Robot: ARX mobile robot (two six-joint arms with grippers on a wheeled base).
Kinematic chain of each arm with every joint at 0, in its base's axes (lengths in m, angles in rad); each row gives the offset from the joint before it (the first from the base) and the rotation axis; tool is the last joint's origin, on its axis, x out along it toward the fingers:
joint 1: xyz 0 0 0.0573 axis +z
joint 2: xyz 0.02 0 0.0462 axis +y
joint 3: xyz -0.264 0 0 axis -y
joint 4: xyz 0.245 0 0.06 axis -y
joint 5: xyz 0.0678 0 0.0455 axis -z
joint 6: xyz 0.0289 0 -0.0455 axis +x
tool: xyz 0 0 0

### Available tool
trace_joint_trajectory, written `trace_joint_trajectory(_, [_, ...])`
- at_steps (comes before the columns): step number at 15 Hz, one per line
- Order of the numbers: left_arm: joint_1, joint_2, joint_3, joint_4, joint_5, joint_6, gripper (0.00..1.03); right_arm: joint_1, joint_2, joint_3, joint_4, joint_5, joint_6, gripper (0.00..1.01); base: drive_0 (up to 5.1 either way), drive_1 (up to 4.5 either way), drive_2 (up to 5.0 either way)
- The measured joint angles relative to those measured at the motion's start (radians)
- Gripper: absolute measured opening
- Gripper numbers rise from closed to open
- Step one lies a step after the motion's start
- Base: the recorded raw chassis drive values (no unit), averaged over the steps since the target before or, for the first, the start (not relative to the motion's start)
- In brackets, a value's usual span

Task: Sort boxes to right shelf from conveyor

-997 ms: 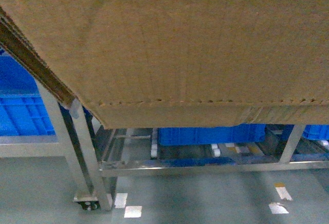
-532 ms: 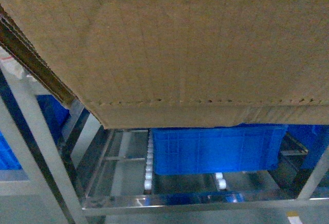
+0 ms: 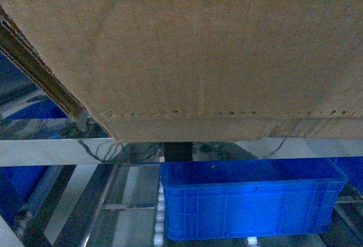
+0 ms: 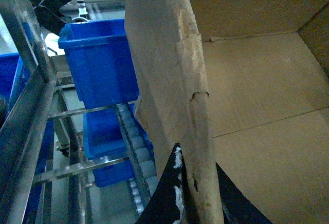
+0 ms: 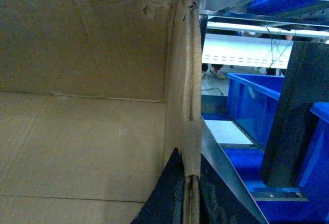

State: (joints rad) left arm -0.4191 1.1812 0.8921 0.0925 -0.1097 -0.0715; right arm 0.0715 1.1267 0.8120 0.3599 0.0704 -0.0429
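Observation:
The big brown cardboard box (image 3: 187,49) fills the upper head view, its dotted perforation line running along the lower side. Both grippers carry it. In the left wrist view my left gripper (image 4: 198,198) is shut on the box's torn left wall (image 4: 169,80), one black finger on each side. My right gripper (image 5: 191,198) is shut the same way on the box's right wall (image 5: 187,80). The box's inside (image 5: 77,131) looks empty. A shiny steel rail of the right shelf (image 3: 57,150) crosses just under the box. The conveyor is out of view.
A blue crate (image 3: 249,201) sits on the shelf tier below the rail. More blue crates (image 4: 97,59) and a line of white rollers (image 4: 138,144) lie left of the box. To its right stand a blue crate (image 5: 252,106) and a dark upright post (image 5: 293,121).
The shelf has slid down and grown larger in the head view. The floor and the rack's leg have left the view. A steel rail now lies just under the box, which both grippers still hold.

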Motion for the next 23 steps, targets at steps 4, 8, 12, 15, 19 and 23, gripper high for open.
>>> trace_joint_trajectory(4, [0.003, 0.008, 0.013, -0.024, 0.004, -0.003, 0.04, 0.000, 0.007, 0.009, -0.027, -0.006, 0.001, 0.03, 0.0, 4.25, -4.1])
trace_joint_trajectory(8, [0.030, 0.142, 0.172, -0.108, 0.009, -0.008, 0.04, 0.031, 0.167, 0.138, -0.031, -0.003, -0.038, 0.03, 0.0, 4.25, -4.1])
trace_joint_trajectory(12, [0.087, 0.344, 0.380, -0.146, 0.050, 0.004, 0.03, 0.048, 0.418, 0.352, -0.015, 0.011, -0.067, 0.03, 0.0, 4.25, -4.1])
trace_joint_trajectory(15, [0.106, 0.417, 0.465, -0.161, 0.050, 0.008, 0.03, 0.052, 0.507, 0.465, -0.035, 0.006, -0.074, 0.03, 0.0, 1.42, -1.4])
trace_joint_trajectory(19, [0.122, 0.504, 0.552, -0.242, 0.052, 0.019, 0.03, 0.053, 0.575, 0.528, -0.121, 0.008, -0.076, 0.03, 0.0, 0.00, 0.0])
trace_joint_trajectory(23, [0.129, 0.569, 0.647, -0.294, 0.062, 0.027, 0.03, 0.053, 0.613, 0.623, -0.218, 0.010, -0.079, 0.03, 0.0, 0.00, 0.0])
